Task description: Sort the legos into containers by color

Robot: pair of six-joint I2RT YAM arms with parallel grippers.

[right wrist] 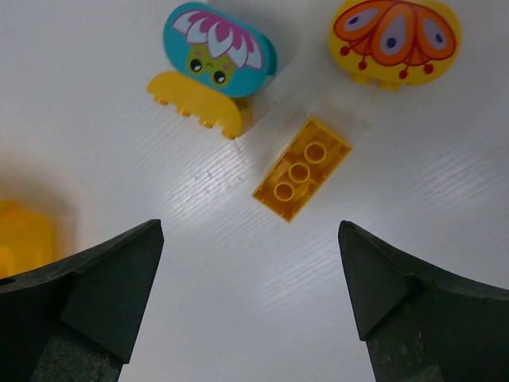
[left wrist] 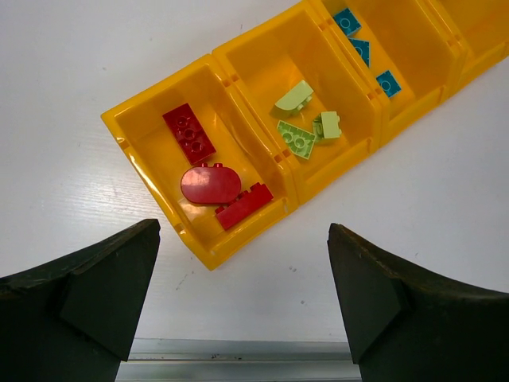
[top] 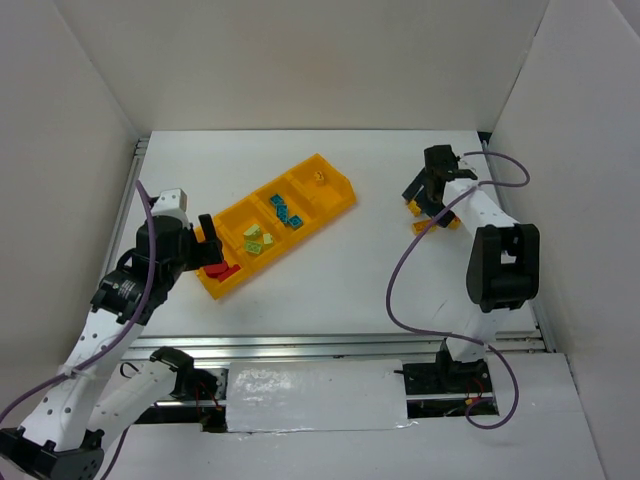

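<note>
Just ahead of the right gripper [right wrist: 250, 239], spread wide and empty, a small orange-yellow studded plastic brick [right wrist: 302, 169] lies diagonally.

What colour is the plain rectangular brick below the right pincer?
Orange-yellow brick; clearest in right wrist view.

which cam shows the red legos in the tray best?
Left wrist: the three red legos lie unobstructed in the end compartment of the tray, each piece distinct. Top external shows only a small red patch beside the left hand. Right wrist doesn't show them.
</note>
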